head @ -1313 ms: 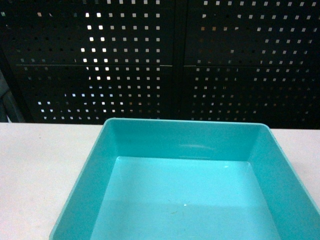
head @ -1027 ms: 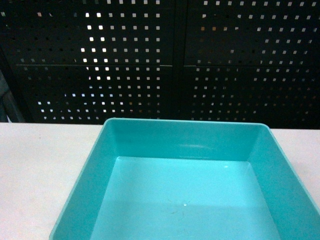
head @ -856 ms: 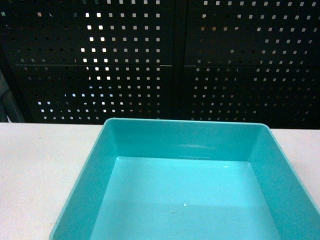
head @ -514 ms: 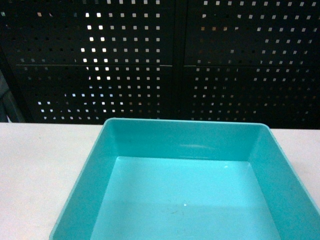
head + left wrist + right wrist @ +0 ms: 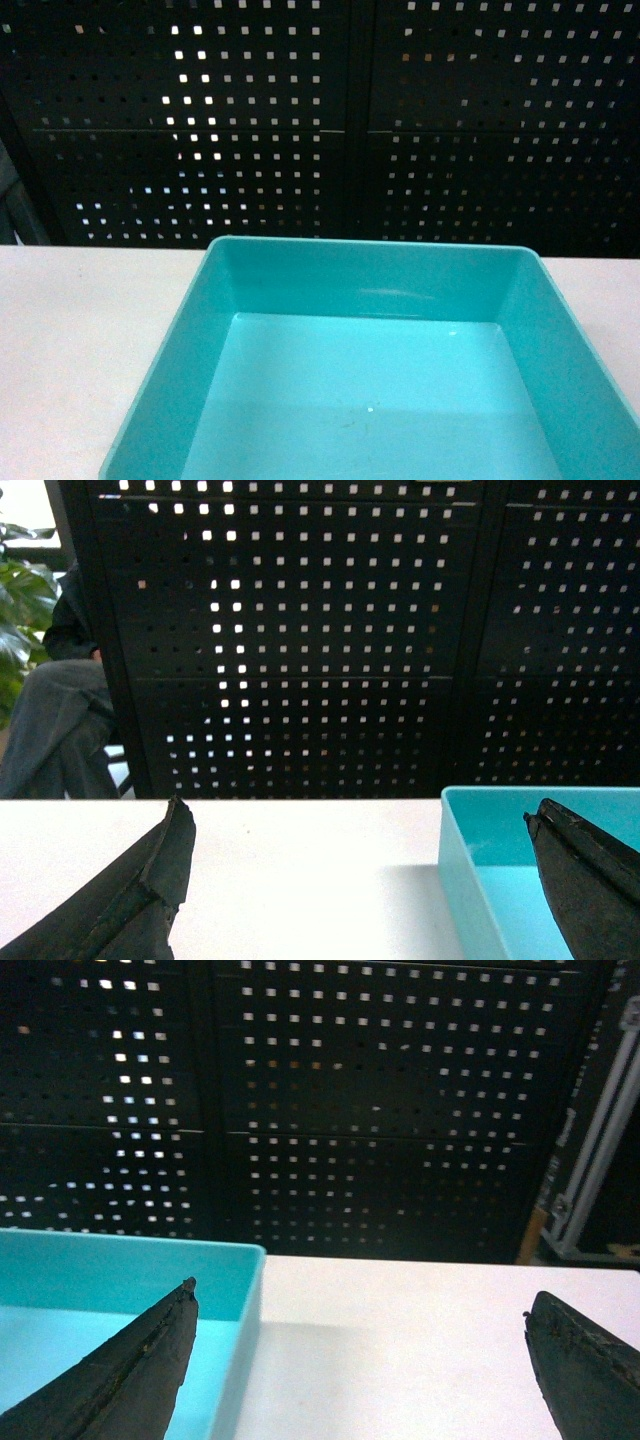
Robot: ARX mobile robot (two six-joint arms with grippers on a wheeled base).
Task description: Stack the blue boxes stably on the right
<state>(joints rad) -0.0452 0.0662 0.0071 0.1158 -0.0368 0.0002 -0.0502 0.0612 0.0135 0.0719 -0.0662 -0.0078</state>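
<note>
One turquoise blue box (image 5: 370, 390) fills the lower middle of the head view, empty and resting on the white table (image 5: 70, 340). Neither gripper shows in the head view. My left gripper (image 5: 360, 825) is open, pointing level forward well above the table, short of the box, whose left wall (image 5: 455, 870) shows between its fingers. My right gripper (image 5: 360, 1305) is open too, pointing level forward at about the same height, short of the box (image 5: 60, 1290), whose right wall shows between its fingers. Neither holds anything.
A black perforated panel (image 5: 330, 120) stands along the table's far edge. A seated person (image 5: 60, 720) and a plant (image 5: 20, 600) show at far left behind the panel. A metal frame (image 5: 590, 1160) stands at the right. White tabletop (image 5: 420, 1340) lies on both sides of the box.
</note>
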